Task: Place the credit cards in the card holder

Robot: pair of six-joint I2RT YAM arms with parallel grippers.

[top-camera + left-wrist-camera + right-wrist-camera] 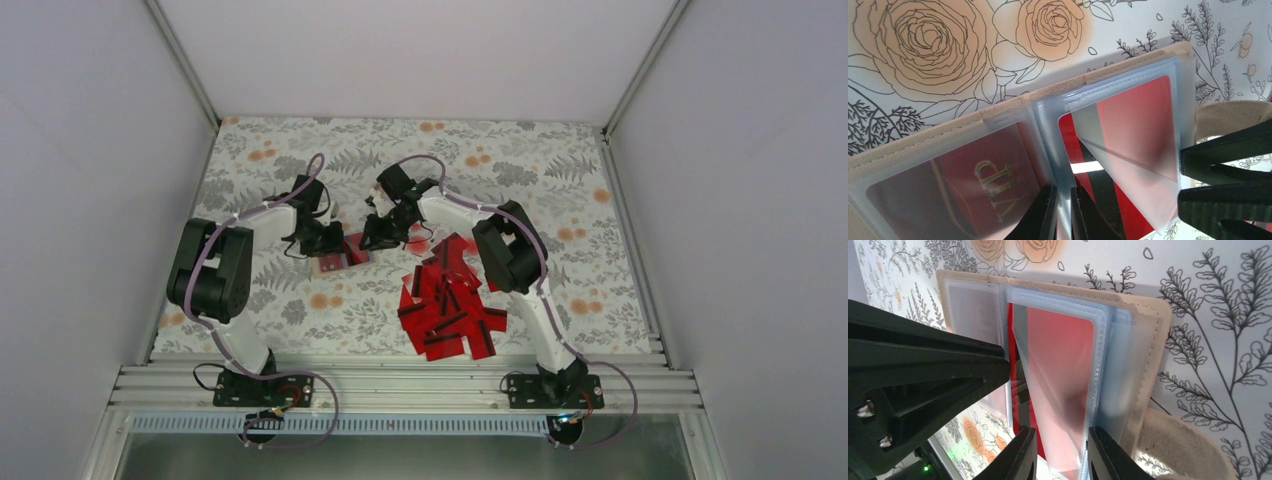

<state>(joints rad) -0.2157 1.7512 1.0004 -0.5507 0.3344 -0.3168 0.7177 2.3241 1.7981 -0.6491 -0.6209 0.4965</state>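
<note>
On floral cloth point(560, 190): card holder point(330, 262) lies open
Left gripper point(1064, 195): pinched together on clear sleeve point(1045, 135)
Right gripper point(1062, 435): part open at red credit card point(1058, 360), partly sleeved

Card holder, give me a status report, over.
Left gripper pinching card holder sleeve. Right gripper part open at red credit card in sleeve. Spare cards piled aside, nothing blocking.

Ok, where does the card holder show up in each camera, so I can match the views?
Top external: the card holder lies open, a little left of centre.
Left wrist: it fills the lower frame, its tan edge running diagonally.
Right wrist: it stands mid-frame, its tan border on the right.
Shared landmark: the red card partly tucked into it.
</note>
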